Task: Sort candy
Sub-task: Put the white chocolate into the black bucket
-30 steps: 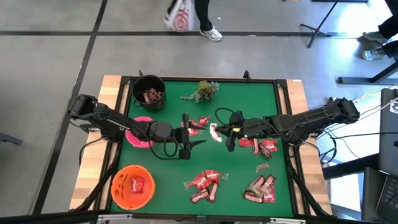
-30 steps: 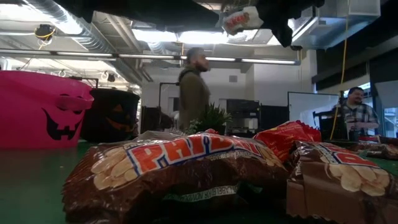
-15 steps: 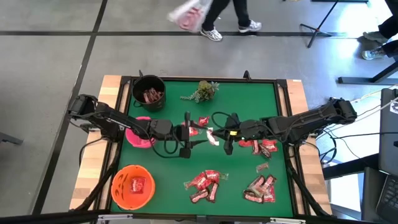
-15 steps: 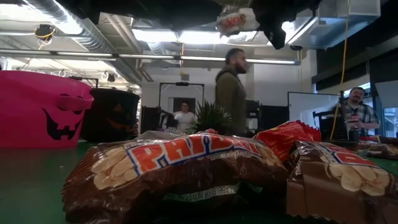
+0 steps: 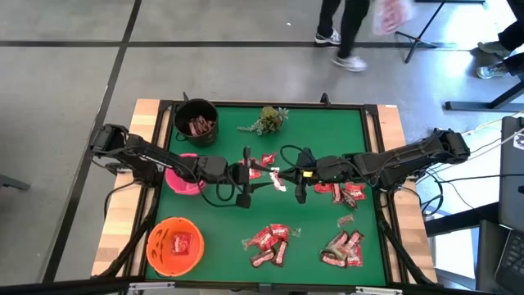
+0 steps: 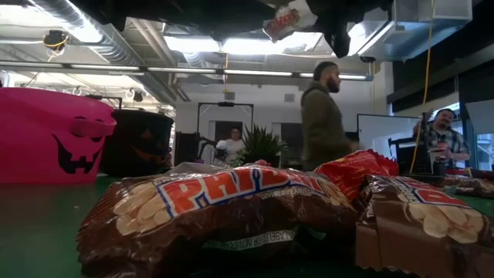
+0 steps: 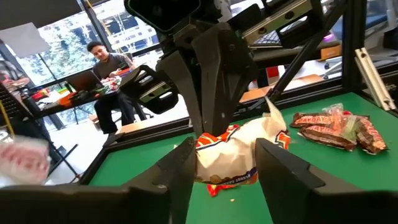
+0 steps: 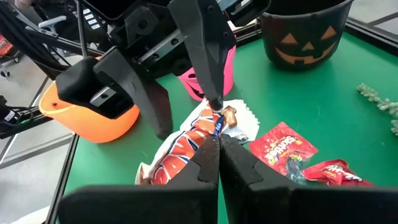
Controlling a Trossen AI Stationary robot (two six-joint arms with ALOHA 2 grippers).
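Mid-tabletop, the right pincer [image 8: 217,140] pinches one candy [image 8: 193,140] shut while the left pincer [image 7: 221,165] straddles it, spread. A few sweets lie in the black bucket [image 5: 196,121] and orange bowl [image 5: 175,245]. Most piles [image 5: 268,241] remain unsorted, so sorting looks early

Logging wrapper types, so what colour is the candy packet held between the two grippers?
The candy packet is white with orange and blue print, clearest in the right wrist view.
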